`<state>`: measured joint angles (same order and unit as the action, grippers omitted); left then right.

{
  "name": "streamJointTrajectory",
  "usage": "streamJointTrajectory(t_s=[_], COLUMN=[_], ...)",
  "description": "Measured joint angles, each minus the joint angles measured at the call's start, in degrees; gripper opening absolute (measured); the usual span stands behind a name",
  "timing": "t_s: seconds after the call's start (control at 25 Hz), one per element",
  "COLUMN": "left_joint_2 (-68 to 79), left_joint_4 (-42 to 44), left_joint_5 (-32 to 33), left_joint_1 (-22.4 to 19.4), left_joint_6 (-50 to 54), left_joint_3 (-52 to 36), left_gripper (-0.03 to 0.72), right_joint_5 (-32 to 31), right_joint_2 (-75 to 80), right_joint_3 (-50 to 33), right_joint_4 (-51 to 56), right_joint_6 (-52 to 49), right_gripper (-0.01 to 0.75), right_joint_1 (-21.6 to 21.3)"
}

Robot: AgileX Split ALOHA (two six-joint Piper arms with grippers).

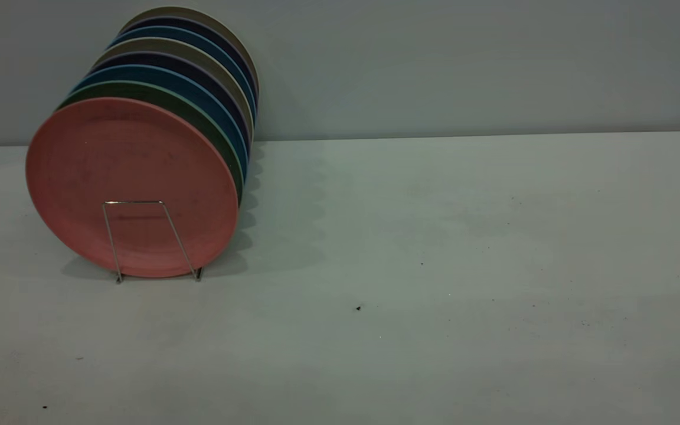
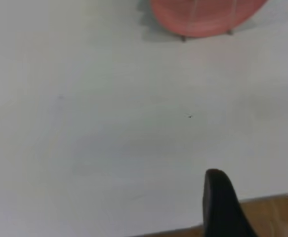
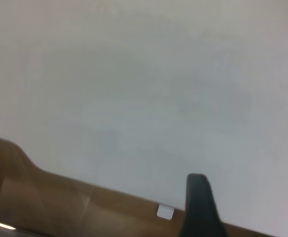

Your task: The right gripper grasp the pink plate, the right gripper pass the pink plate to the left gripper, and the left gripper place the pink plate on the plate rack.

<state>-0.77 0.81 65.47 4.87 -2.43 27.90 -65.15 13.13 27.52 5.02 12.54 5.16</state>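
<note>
pink plate (image 1: 133,177), upright in plate rack (image 1: 139,236)

Dim, even light; plates' shadows fall rightward.

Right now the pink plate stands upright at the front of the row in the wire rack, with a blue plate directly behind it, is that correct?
Not quite. The pink plate does stand upright at the front of the row in the plate rack, but the exterior view shows that the plate directly behind it is the green plate, not a blue one. The blue plate comes after the green.
</note>
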Motion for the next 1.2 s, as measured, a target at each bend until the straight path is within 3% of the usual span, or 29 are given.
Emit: streamJointTrajectory(t_s=[0.96, 1.2], left_joint_2=[0.0, -0.47], left_joint_4=[-4.45, -4.45], left_joint_5=[-0.24, -0.29], left_joint_1=[0.06, -3.98], left_joint_6=[-0.72, -0.72], left_joint_3=[-0.05, -0.05], left_gripper=[0.404, 0.404], right_joint_5=[0.12, 0.06], right_joint_2=[-1.55, -9.72], right_joint_3=[0.0, 0.0], right_joint_4=[0.66, 0.84], right_joint_6=[-0.12, -0.12], right_gripper=[0.523, 0.523], right_joint_1=[0.0, -1.29])
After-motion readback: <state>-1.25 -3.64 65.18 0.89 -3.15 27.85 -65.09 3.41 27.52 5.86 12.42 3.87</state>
